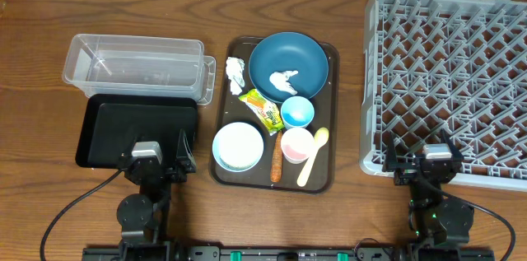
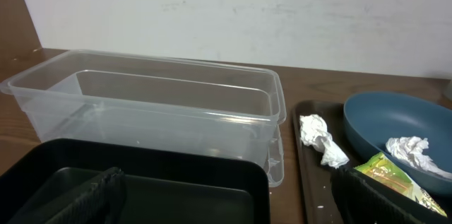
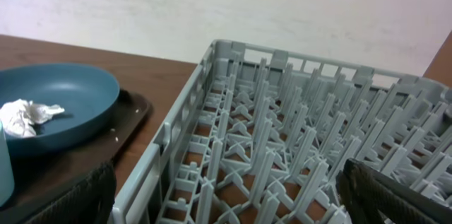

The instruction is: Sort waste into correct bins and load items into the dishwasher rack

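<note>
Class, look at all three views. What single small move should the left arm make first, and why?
Probably swing the left gripper toward the crumpled tissue at the left edge of the serving tray: it lies loose, close to the empty clear tub and black tray, and the gripper stands open, holding nothing.

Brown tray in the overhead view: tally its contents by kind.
Bowls: 2, dark blue bowl, white bowl
Cups: 2, light-blue cup, pink cup
Spoon: 1
Tissues: 2, loose tissue, tissue in bowl
Wrapper: 1
Carrot: 1
Total: 9
</note>
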Robot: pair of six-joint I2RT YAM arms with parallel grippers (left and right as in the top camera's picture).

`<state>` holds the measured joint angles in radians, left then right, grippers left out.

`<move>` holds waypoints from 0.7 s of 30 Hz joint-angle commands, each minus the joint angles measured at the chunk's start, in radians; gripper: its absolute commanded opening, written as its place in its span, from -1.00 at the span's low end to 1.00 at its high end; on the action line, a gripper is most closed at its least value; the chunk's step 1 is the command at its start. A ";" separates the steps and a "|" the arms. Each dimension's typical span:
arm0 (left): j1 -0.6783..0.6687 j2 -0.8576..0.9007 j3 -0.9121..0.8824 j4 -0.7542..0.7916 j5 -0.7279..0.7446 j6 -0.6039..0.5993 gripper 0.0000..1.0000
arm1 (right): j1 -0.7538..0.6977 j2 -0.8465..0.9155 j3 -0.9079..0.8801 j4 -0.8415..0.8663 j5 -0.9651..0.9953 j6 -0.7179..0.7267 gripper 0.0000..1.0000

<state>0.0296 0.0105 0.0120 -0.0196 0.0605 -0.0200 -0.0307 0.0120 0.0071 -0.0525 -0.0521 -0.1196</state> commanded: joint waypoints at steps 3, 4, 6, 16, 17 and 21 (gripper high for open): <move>0.005 0.023 0.032 -0.070 0.000 -0.066 0.89 | 0.015 -0.005 0.016 0.016 0.048 0.060 0.99; 0.005 0.042 0.051 -0.084 0.000 -0.072 0.88 | 0.015 -0.002 0.025 0.010 0.063 0.067 0.98; 0.005 0.093 0.097 -0.117 -0.001 -0.071 0.88 | 0.015 0.014 0.048 0.007 0.068 0.067 0.99; 0.005 0.592 0.498 -0.299 0.016 -0.071 0.88 | 0.015 0.370 0.304 0.006 0.093 0.066 0.98; 0.005 0.644 0.547 -0.322 0.029 -0.071 0.88 | 0.015 0.430 0.343 0.000 0.089 0.066 0.98; 0.003 0.857 0.780 -0.485 0.090 -0.071 0.88 | 0.015 0.644 0.508 -0.079 0.064 0.067 0.99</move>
<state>0.0303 0.7589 0.6582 -0.4484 0.0982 -0.0826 -0.0307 0.5488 0.4183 -0.1020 0.0231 -0.0685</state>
